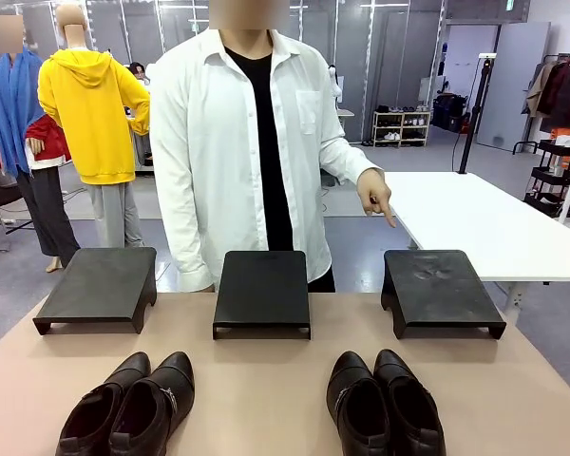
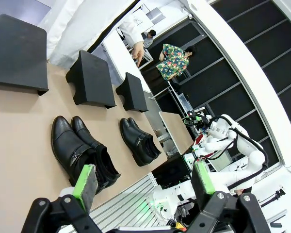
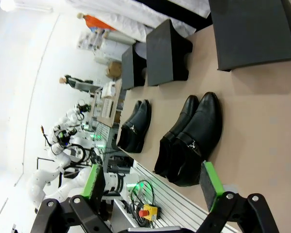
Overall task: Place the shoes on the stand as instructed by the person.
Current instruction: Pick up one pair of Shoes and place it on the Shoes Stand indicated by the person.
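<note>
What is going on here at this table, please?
A person in a white shirt stands across the table and points one hand down toward the stand on the robot's right. The middle stand and the left stand sit in the same row; all three are bare. The left pair of shoes and the right pair lie on the table nearer the robot. The left gripper and the right gripper are open, holding nothing.

Bare table (image 1: 262,380) lets you pass between left shoe pair (image 1: 131,407) and right shoe pair (image 1: 385,407); left stand (image 1: 100,285) and middle stand (image 1: 262,288) lie open from above; person's hand (image 1: 374,196) points toward right stand (image 1: 439,285) from beyond the table's far edge
</note>
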`<state>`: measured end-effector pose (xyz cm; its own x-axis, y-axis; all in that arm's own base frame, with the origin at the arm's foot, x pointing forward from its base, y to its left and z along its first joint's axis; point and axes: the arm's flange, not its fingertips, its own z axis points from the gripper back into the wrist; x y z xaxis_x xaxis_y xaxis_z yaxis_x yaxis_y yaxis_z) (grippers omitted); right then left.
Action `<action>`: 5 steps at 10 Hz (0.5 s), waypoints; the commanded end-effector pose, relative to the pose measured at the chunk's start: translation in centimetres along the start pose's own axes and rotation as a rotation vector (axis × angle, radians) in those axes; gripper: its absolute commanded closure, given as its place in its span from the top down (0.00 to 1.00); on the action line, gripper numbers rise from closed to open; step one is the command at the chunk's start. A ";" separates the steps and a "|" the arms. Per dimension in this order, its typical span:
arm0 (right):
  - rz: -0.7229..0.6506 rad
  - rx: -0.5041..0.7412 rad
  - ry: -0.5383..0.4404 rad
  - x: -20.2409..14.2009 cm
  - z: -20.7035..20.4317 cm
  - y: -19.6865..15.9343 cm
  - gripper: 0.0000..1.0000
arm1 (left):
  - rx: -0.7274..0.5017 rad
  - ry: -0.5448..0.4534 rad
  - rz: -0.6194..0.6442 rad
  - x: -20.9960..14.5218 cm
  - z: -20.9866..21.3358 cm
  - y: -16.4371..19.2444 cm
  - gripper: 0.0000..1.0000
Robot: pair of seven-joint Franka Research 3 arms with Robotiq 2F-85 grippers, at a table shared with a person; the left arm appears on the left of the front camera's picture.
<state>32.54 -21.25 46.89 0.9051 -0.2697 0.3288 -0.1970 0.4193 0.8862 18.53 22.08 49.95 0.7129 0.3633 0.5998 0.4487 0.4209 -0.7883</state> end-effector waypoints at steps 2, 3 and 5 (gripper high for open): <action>-0.021 -0.213 0.237 0.7 -4.4 6.4 1.00 | -0.008 0.011 -0.009 0.0 0.0 -0.1 1.00; -0.029 -0.267 0.309 0.7 -6.9 8.0 1.00 | -0.008 0.011 -0.009 0.0 0.0 -0.1 1.00; -0.067 -0.407 0.411 0.7 -12.9 10.7 1.00 | -0.008 0.011 -0.009 0.0 0.0 -0.1 1.00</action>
<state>35.08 -7.78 52.44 0.9932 -0.0051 0.1162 -0.0826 0.6724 0.7356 18.58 22.02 49.93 0.7143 0.3618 0.5991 0.4486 0.4205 -0.7887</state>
